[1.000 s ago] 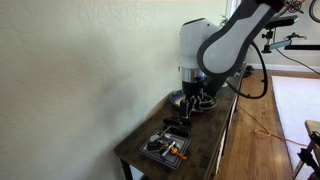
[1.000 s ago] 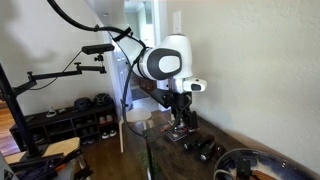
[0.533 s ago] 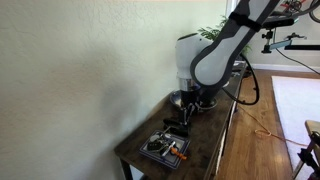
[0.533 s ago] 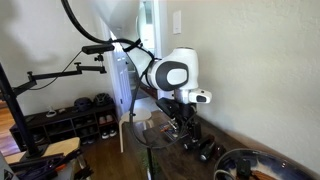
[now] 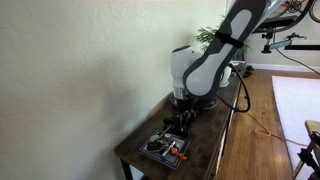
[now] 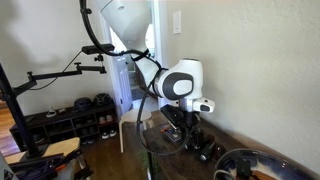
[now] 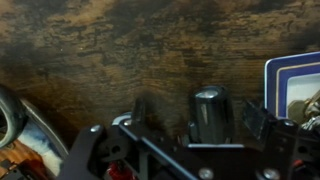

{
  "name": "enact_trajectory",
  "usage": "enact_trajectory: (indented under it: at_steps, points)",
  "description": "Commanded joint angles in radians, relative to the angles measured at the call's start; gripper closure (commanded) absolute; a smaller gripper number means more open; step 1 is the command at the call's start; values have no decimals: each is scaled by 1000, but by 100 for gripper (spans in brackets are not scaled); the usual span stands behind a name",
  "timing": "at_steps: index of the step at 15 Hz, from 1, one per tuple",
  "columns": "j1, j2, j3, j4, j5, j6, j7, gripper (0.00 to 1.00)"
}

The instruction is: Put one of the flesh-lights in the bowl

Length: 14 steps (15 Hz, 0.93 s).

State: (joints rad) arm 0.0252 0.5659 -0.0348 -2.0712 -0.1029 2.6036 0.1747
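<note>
Low over a dark wooden table point(image 5: 128, 150) beside a pale wall, in an exterior view, hangs the gripper point(image 5: 183, 120) under a bulky white arm point(image 5: 195, 70). Fingertips too small and dark there to separate from the black clutter beneath.

Nearer the camera on the same table lies a rectangular dark tray point(image 5: 148, 150) with an orange-tipped item point(image 5: 180, 155) on it. Other contents of the tray impossible to name at this size. Only part of the bowl's rim in sight here, behind the gripper; the arm covers the far part of the table.

From the opposite end, in an exterior view, the gripper point(image 6: 186, 137) again close above the tabletop. Just beside it, toward the camera, a small cluster of black flashlights point(image 6: 207, 150), count unclear. At the bottom right corner, the glossy bowl with things lying in it, cut off by the picture's edge and apart from the flashlights.

In the dim wrist view, the gripper point(image 7: 175, 125) fills the lower edge. Jaws seem spread wide, one finger far to each side. Between them, nearer one side, stands one flashlight point(image 7: 210, 112) on the wood grain, apparently untouched, though contact is hard to judge in the dark. At the left edge, a curved sliver of the bowl point(image 7: 12, 115). At the right edge, a pale rectangle with a bluish border point(image 7: 285, 72), cropped.
</note>
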Motion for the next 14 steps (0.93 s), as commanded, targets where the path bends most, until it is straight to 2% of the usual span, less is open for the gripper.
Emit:
enact_trajectory:
  at_steps: [1, 3, 4, 5, 6, 12, 14]
  points:
    - [3, 33, 2, 42, 32, -17, -22, 0]
    - [2, 48, 5, 60, 40, -19, -28, 1]
    - [2, 52, 6, 67, 42, -22, -30, 19]
    - [2, 57, 8, 75, 44, -21, -33, 26]
    - [2, 60, 10, 80, 46, -20, -35, 28]
    - [-5, 62, 24, 89, 67, -17, -48, 69]
    - [-13, 59, 30, 82, 80, -17, -57, 77]
